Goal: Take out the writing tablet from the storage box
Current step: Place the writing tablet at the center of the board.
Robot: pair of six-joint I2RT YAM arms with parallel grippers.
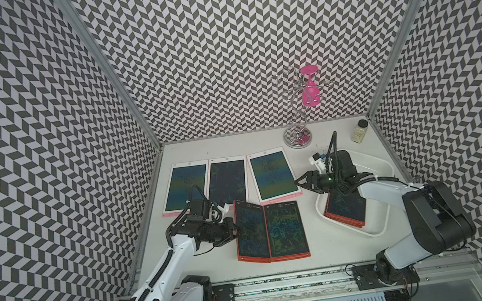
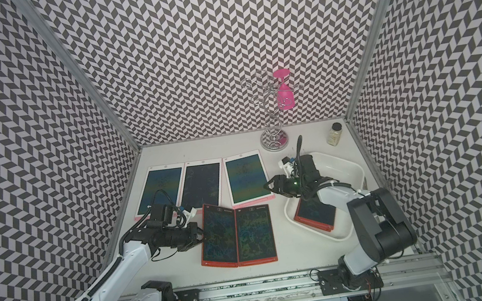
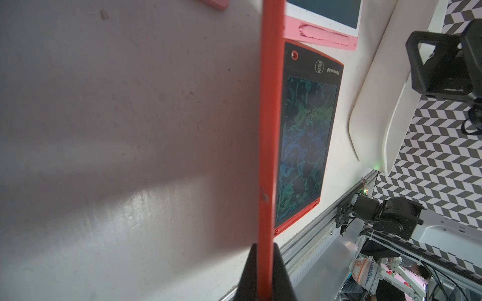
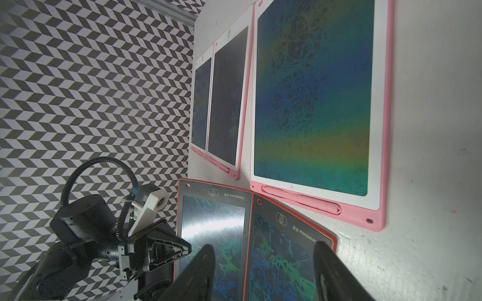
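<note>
A: Left claw (image 3: 264, 276) is pinched on the long edge of a red writing tablet (image 1: 251, 230), front-middle of the bench (image 1: 320, 242), just beside its red twin (image 1: 286, 231). Reads as set-down. Next: loosen, back off flat.

B: Right claw (image 1: 302, 182) gapes empty, beside the storage box (image 1: 373, 233) at the right edge. Stacked tablets (image 1: 345, 207) lie inside. The arm covers their far ends, count unclear.

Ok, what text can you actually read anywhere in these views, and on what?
"Newsmy": top bezel of the red tablet in the left gripper; characters beside it unreadable.
"Newsmy": top bezel of the second red tablet, flat beside it.
Label on the bottle: too small.
No words seen on the pink tablets.
</note>
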